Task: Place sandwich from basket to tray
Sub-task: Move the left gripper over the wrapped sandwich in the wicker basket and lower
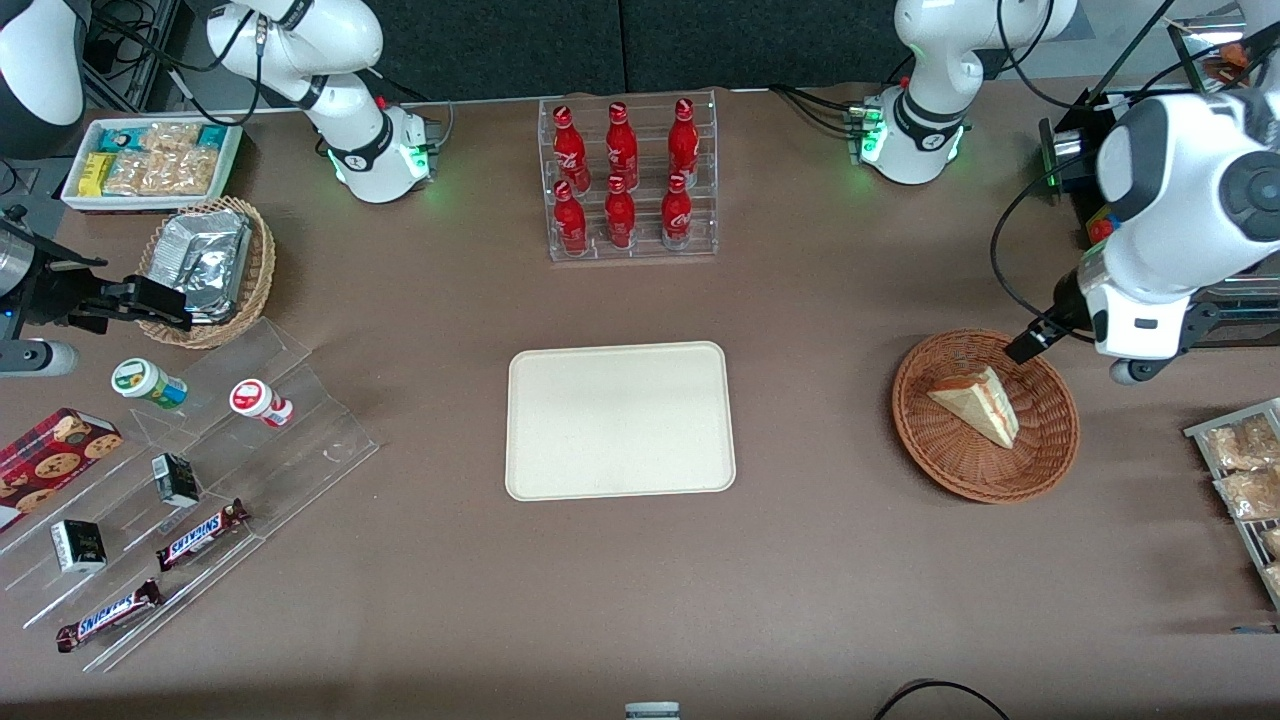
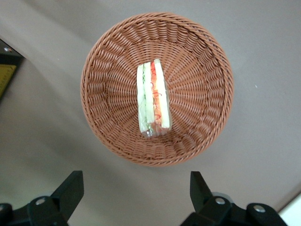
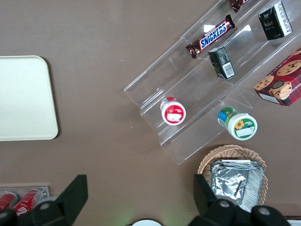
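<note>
The sandwich (image 1: 977, 402) is seen as a pale cream wedge; in the wrist view its cut edge (image 2: 153, 99) shows green and red-orange filling between white bread. It lies in the middle of the basket (image 1: 1040, 465), a shallow reddish-brown wicker round at centre right of the front frame. The cream tray (image 1: 620, 420) at centre frame holds nothing. The gripper (image 2: 136, 197) is held above the basket's rim, touching nothing, its jaws wide apart.
</note>
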Robot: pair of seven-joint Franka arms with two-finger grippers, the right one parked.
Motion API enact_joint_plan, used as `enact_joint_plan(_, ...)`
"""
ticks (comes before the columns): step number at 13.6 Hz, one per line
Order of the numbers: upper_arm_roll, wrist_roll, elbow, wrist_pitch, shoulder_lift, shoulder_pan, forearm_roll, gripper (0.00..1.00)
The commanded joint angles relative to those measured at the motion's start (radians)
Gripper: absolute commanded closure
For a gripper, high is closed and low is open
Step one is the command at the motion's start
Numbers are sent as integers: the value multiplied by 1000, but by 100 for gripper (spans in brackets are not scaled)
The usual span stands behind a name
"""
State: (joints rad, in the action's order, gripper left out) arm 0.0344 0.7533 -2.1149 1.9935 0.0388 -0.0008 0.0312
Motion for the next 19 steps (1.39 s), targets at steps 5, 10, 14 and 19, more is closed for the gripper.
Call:
enact_joint_plan(5,-5,181,-204,240,23,36,-24,0)
enact_joint_plan(10,-5,261,-310,439,-23,36,-25,0)
enact_joint_plan(14,-5,274,-335,566,-68,36,-27,0)
enact_joint_plan(19,-4,282,-329,596,-82,33,-28,0)
